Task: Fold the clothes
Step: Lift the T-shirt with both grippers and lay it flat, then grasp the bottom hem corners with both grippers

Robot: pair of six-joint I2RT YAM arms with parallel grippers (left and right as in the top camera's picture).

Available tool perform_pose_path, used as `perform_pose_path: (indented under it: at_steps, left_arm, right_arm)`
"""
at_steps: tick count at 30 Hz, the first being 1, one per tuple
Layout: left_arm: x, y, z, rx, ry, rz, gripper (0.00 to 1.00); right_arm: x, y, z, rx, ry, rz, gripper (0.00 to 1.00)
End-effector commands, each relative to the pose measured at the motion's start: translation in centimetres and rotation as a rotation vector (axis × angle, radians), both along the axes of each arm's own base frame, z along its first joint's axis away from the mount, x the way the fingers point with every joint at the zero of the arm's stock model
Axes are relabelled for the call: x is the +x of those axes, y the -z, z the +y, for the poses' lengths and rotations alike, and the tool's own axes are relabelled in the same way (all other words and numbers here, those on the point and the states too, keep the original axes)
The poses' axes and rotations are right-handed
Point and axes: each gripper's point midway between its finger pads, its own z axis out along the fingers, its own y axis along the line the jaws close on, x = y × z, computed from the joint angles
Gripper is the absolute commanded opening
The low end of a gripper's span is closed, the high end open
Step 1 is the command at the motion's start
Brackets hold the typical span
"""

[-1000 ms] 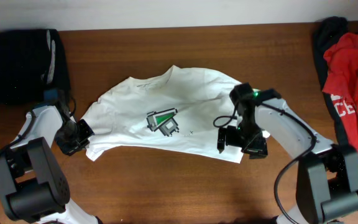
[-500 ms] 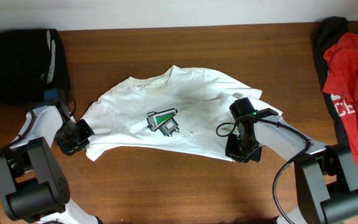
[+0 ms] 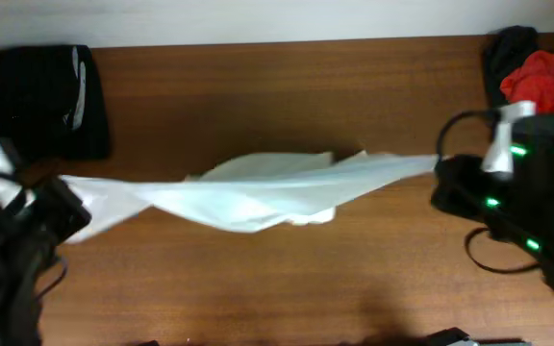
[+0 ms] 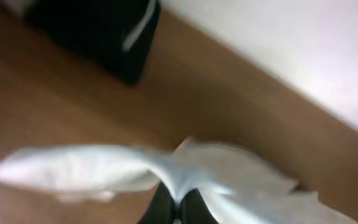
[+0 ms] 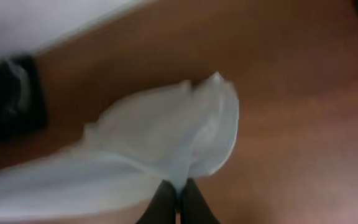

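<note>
The white T-shirt (image 3: 258, 192) of the clothes hangs above the table, stretched into a long twisted band between my two grippers. My left gripper (image 3: 63, 213) is shut on its left end, and in the left wrist view the dark fingers (image 4: 166, 208) pinch a fold of the white T-shirt (image 4: 92, 168). My right gripper (image 3: 440, 171) is shut on the right end. The right wrist view shows its fingers (image 5: 191, 208) closed on the T-shirt (image 5: 160, 143). The shirt's printed mark is hidden in the folds. All views are blurred.
A black garment (image 3: 37, 96) lies folded at the table's back left corner, also seen as the black garment (image 4: 104, 31) in the left wrist view. A red garment (image 3: 537, 82) over a dark one (image 3: 508, 48) lies at the back right. Bare wooden table (image 3: 258, 288) lies under the shirt.
The shirt lay flat on the table; now both arms have risen and pulled apart, lifting and stretching it. The right gripper has shut on the shirt's right edge.
</note>
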Motion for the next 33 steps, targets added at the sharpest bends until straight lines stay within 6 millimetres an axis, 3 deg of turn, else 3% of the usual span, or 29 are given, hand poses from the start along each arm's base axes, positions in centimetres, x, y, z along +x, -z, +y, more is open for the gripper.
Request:
perform_pose_path:
  at_steps: [1,6,8,10,12,13,14,15,16,17,18,19,20,21,22,23,24,25,26,27,28,30,33]
  left_arm:
    - [-3.7,-6.9,-1.0,0.049,-0.004,-0.161,0.01]
    - [-12.2,-18.2,-3.7,0.146,0.009,-0.514,0.01]
    - [-15.4,-20.9,-4.6,0.182,0.008,-0.634,0.01]
    - [-17.4,-23.0,-5.2,0.210,0.009,-0.732,0.01]
    - [-16.1,-23.6,-4.8,0.209,0.009,-0.732,0.01]
    - [-13.4,-23.0,-4.1,0.182,0.005,-0.677,0.01]
    - [-8.4,-21.2,-2.6,0.145,0.005,-0.550,0.01]
    - [-4.6,-19.4,-1.5,0.117,0.004,-0.454,0.01]
    - [1.0,-16.3,0.1,0.077,0.002,-0.314,0.01]
    - [5.0,-14.0,1.3,0.052,0.001,-0.230,0.01]
    - [11.8,-9.3,3.3,0.014,0.000,-0.099,0.01]
    - [15.1,-6.2,4.3,-0.007,0.000,-0.029,0.01]
    - [19.1,-2.1,5.3,-0.030,0.002,0.052,0.02]
    - [23.3,3.0,5.9,-0.053,0.013,0.130,0.02]
    - [25.5,5.9,5.9,-0.061,0.025,0.164,0.02]
    - [29.5,11.7,5.2,-0.075,0.056,0.224,0.17]
    - [31.2,15.3,4.3,-0.085,0.079,0.270,0.39]
    - [32.1,18.5,3.4,-0.093,0.098,0.316,0.75]
    - [32.4,20.9,2.5,-0.100,0.113,0.361,0.99]
    - [32.4,22.0,1.8,-0.103,0.123,0.388,0.99]
    - [32.0,22.1,1.4,-0.105,0.129,0.405,0.99]
    - [29.9,20.7,1.0,-0.118,0.130,0.463,0.99]
    - [25.3,17.9,0.3,-0.125,0.146,0.566,0.99]
  right_arm:
    - [-2.3,-5.7,-1.5,-0.001,0.028,-0.154,0.04]
    - [-8.3,-13.1,-4.3,0.033,0.083,-0.401,0.04]
    - [-9.8,-15.0,-4.8,0.060,0.087,-0.482,0.04]
    - [-10.0,-15.3,-5.2,0.055,0.108,-0.501,0.04]
    - [-9.2,-15.3,-6.4,0.017,0.177,-0.497,0.04]
    - [-7.9,-15.3,-6.6,-0.009,0.210,-0.487,0.04]
    - [-6.2,-15.1,-6.8,-0.039,0.239,-0.466,0.04]
    - [-3.9,-14.4,-6.7,-0.077,0.264,-0.424,0.04]
    - [-0.8,-13.1,-5.9,-0.109,0.261,-0.358,0.04]
    - [3.2,-11.1,-4.9,-0.145,0.258,-0.273,0.04]
    - [7.8,-8.1,-4.2,-0.186,0.294,-0.174,0.03]
    - [11.3,-5.4,-3.7,-0.213,0.310,-0.096,0.04]
    - [16.2,-0.7,-3.7,-0.239,0.345,0.015,0.04]
    - [19.3,2.4,-3.6,-0.249,0.350,0.070,0.04]
    - [22.1,5.7,-3.9,-0.259,0.360,0.122,0.04]
    - [25.7,11.6,-4.8,-0.292,0.382,0.219,0.04]
    - [27.1,15.0,-5.5,-0.311,0.392,0.277,0.04]
    - [27.7,17.3,-6.3,-0.326,0.403,0.318,0.04]
    - [28.1,19.7,-7.5,-0.340,0.416,0.371,0.09]
    - [28.0,20.6,-8.5,-0.367,0.382,0.407,0.70]
    - [27.5,20.5,-9.0,-0.381,0.333,0.431,0.99]
    - [25.4,18.9,-9.7,-0.377,0.332,0.468,0.99]
    - [21.6,15.4,-7.9,-0.268,0.270,0.497,0.99]
